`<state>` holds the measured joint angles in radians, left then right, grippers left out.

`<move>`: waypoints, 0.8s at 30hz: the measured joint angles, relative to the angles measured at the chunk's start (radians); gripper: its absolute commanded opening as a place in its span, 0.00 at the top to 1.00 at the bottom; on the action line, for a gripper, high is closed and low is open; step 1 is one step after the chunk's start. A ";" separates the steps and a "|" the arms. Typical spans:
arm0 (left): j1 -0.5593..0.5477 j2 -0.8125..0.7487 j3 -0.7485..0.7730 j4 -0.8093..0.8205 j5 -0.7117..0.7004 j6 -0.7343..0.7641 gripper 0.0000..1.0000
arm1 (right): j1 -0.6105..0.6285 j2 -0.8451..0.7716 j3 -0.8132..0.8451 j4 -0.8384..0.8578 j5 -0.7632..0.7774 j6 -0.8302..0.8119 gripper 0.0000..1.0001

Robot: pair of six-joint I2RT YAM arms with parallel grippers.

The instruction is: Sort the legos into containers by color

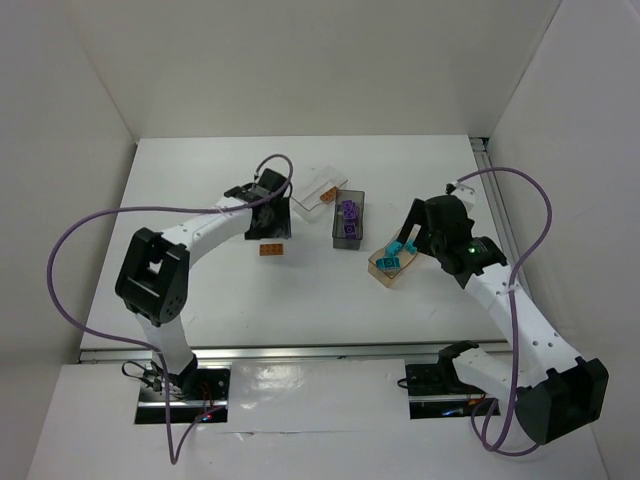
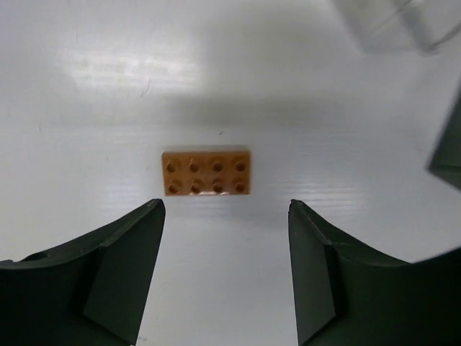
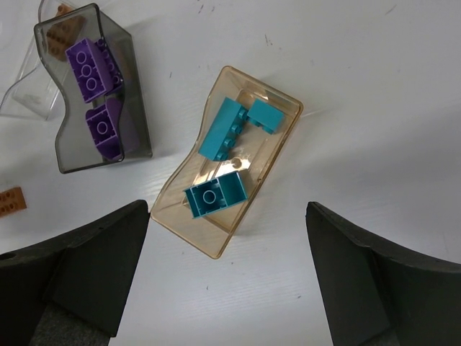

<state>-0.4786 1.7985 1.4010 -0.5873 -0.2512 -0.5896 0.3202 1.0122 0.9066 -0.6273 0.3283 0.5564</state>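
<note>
The left end effector [image 2: 223, 216] is hovering low over the white desk [image 1: 200, 180] with its two dark fingers spread apart and nothing between them. An orange-brown lego [image 2: 207, 173] is lying flat on the desk, studs up, just ahead of the fingertips and apart from them. In the top view it is resting near the dark container, on that container's left.

The right end effector [image 3: 227, 207] is hanging above the tan container [image 3: 216, 249], its fingers spread wide and gripping nothing. Three teal-blue legos are sitting inside that container: a long one [image 3: 223, 128] leaning along the middle, a short one [image 3: 265, 115] touching it at the far corner, and a third [image 3: 215, 196] lying on its side at the near end.

The dark smoky-grey container [image 3: 137, 108] is standing just to the left of the tan one, apart from it, and is holding purple legos [image 3: 88, 68] in a pile. The clear container [image 3: 29, 94] is sitting right against its far end, with one more orange-brown piece [image 3: 61, 36] showing inside it.
</note>
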 measured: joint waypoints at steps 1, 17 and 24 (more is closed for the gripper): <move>0.001 -0.005 -0.049 0.006 -0.007 -0.019 0.22 | 0.000 0.000 0.000 0.000 -0.005 0.000 0.03; 0.009 0.027 -0.207 0.110 -0.017 -0.069 0.00 | 0.000 -0.021 0.000 0.003 -0.011 0.004 0.01; 0.011 0.103 -0.148 0.138 -0.024 -0.076 0.16 | 0.000 -0.030 0.000 0.000 -0.010 0.004 0.01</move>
<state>-0.4671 1.9015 1.2533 -0.4488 -0.2749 -0.6655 0.3202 0.9825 0.9062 -0.6277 0.3187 0.5606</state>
